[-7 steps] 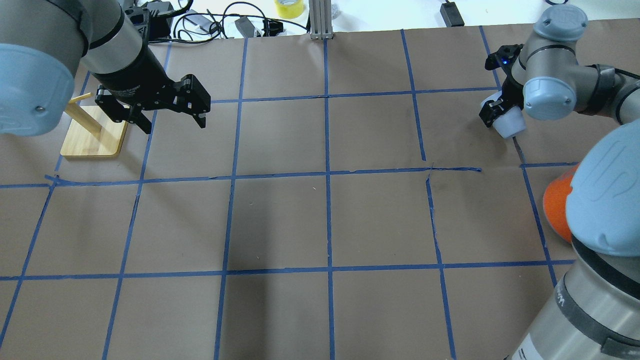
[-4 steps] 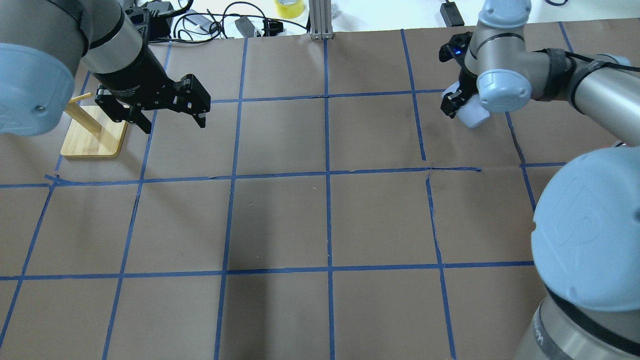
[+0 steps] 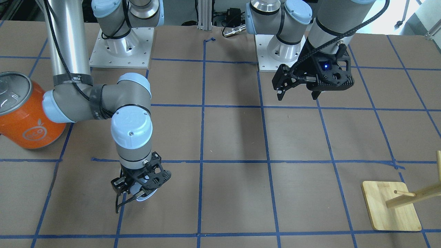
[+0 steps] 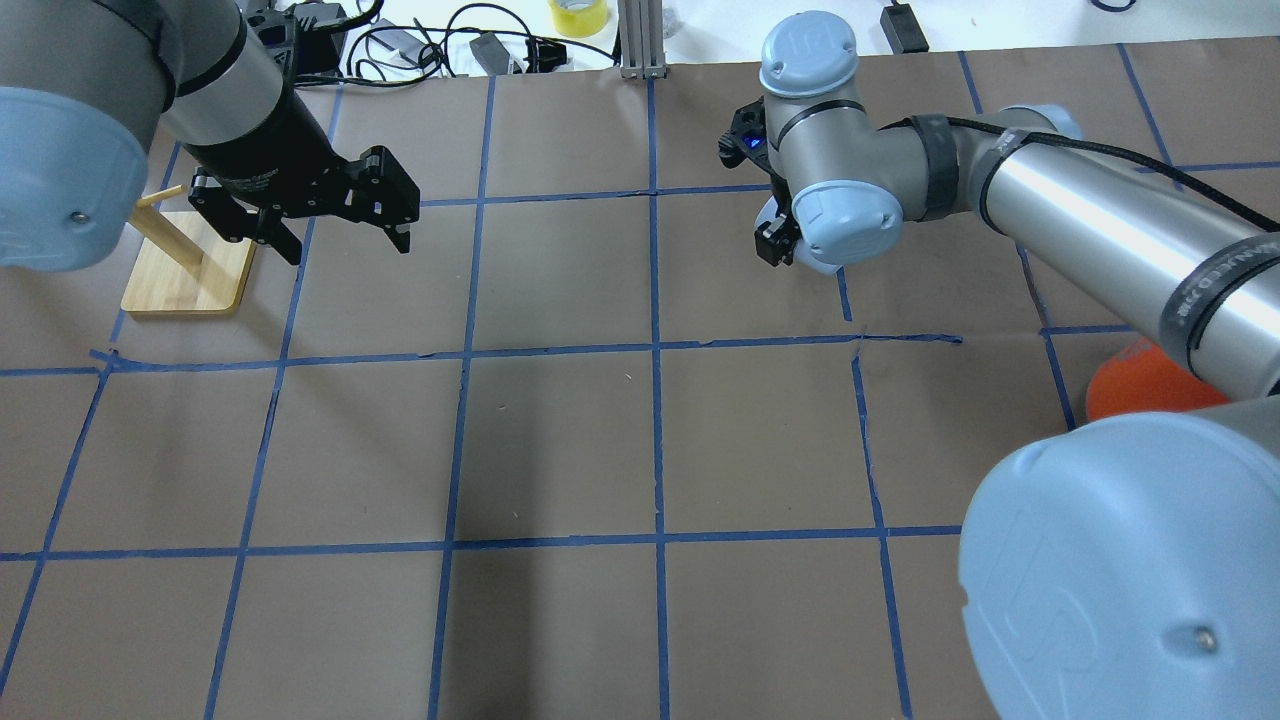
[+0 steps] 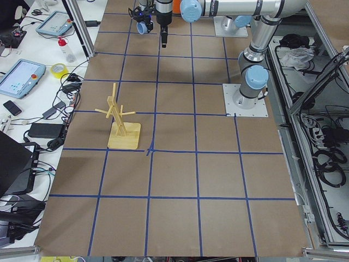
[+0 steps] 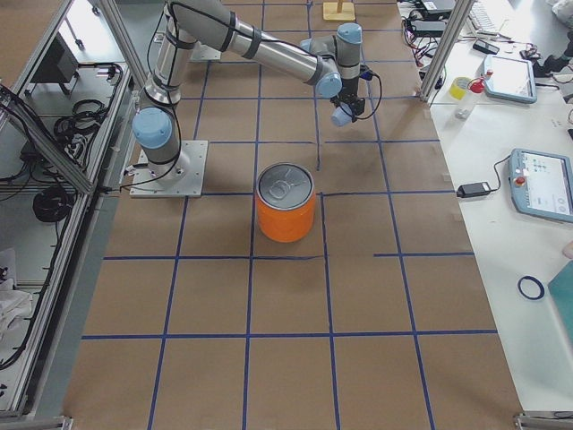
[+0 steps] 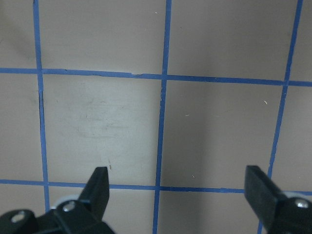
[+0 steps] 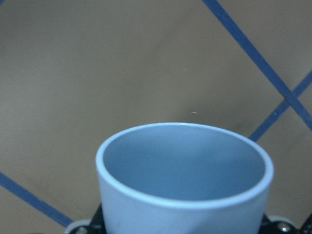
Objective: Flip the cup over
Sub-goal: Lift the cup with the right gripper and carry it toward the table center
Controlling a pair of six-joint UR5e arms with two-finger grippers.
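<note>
Claw of the right arm [image 3: 137,187] is clenched on the cup [image 3: 142,197] and hangs low over the tabletop [image 3: 234,137], at the side far from the robot's base. The left claw [image 3: 297,95] is spread wide, grasps nothing, and hovers well apart, nearer to its own base. So the right arm alone has to do the turning.

On the tabletop, the big orange can [image 3: 27,117] stands upright, well apart from the cup. The wooden stand [image 3: 391,206] is at the opposite end.

In the right wrist view the cup [image 8: 183,180] sits between the fingers, close before the lens. Its round mouth opens toward the camera, and the inside looks empty. From this I judge that its long axis lies across the fingers, not along them. Because the claw points mostly downward, the cup seems tilted or nearly on its side, but the exact angle I cannot tell.

The coming move turns on this relation. A roll of the right wrist should swing the mouth over before the cup is set down.
</note>
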